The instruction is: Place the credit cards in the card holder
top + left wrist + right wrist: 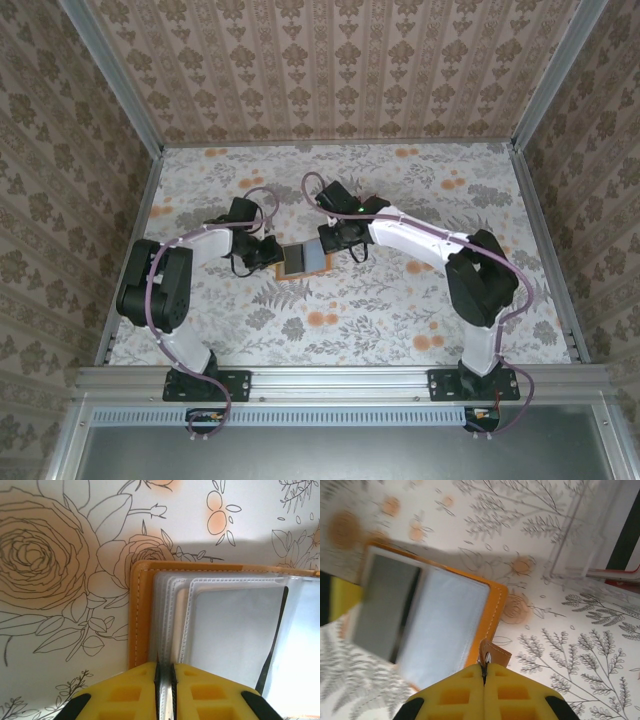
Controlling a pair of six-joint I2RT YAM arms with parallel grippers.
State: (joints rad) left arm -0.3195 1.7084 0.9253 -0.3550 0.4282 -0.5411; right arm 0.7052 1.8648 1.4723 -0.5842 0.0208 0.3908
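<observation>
Floral-print table (400, 310). Card holder (303, 258): centre, spread open. Left gripper (165, 672), its 9 o'clock: mine, clamped on clear sleeves (225, 630). Right gripper (484, 672), 3 o'clock: pinching orange tab (496, 655). Step, likely: closing the holder; next fold the cover over to the left.

the card holder (303, 260) lies open on the tabletop, its right side being lifted, near the middle of the top frame. its orange stitched cover (137, 615) borders a fanned stack of clear sleeves (235, 625), pale grey-blue. in the right wrist frame a small orange tab (496, 655) juts from its lower right edge.
</observation>
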